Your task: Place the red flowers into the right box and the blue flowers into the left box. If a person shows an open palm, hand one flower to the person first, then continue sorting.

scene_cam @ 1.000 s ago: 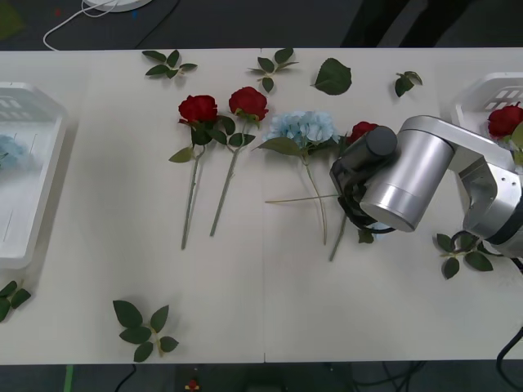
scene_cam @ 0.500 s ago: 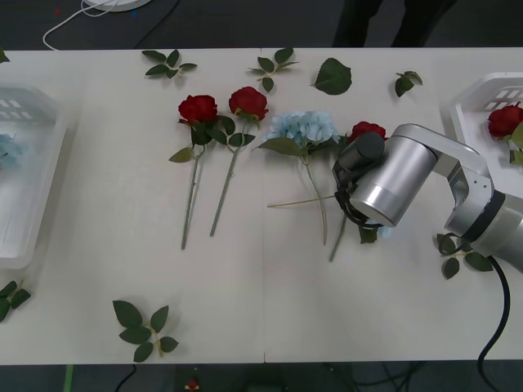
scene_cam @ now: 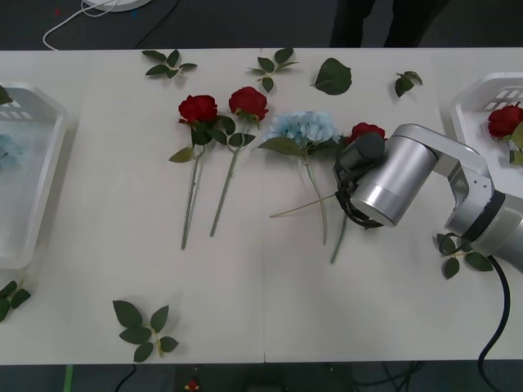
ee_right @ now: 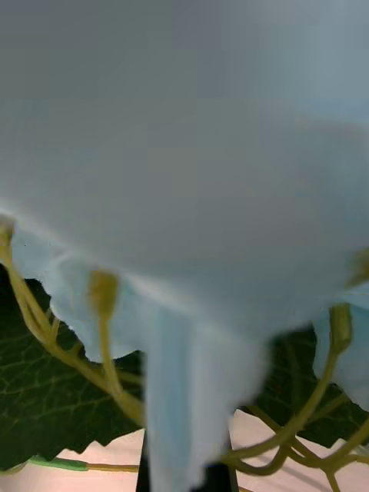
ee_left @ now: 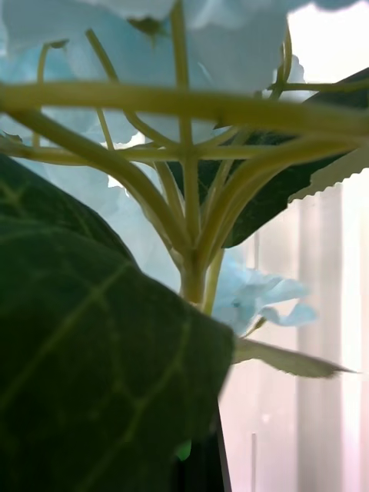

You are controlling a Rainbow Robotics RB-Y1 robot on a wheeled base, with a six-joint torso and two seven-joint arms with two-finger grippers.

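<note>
Two red flowers (scene_cam: 198,108) (scene_cam: 248,102) lie side by side at the table's middle, a third (scene_cam: 366,131) lies partly under my right arm, and one more (scene_cam: 504,120) rests in the right box (scene_cam: 470,102). A blue flower (scene_cam: 302,126) lies between the roses. My right gripper (scene_cam: 353,211) is low over the table and tucked under its wrist. It is shut on another blue flower (ee_right: 184,154), whose thin stem (scene_cam: 302,206) sticks out toward the left. My left gripper (ee_left: 198,465) is shut on a blue flower (ee_left: 192,231) by the left box (scene_cam: 45,188), where blue petals (scene_cam: 6,151) lie.
Loose green leaf sprigs are scattered along the far edge (scene_cam: 170,64) (scene_cam: 274,65) (scene_cam: 333,76) (scene_cam: 406,82), near the front (scene_cam: 145,327), beside my right arm (scene_cam: 462,251) and at the front left (scene_cam: 8,298). A white cable (scene_cam: 82,16) lies beyond the table.
The thin stem under my right arm has swung from level to slanting, and the blue petals below the wrist have gone from sight. A leaf has come down at the left edge over the left box.
</note>
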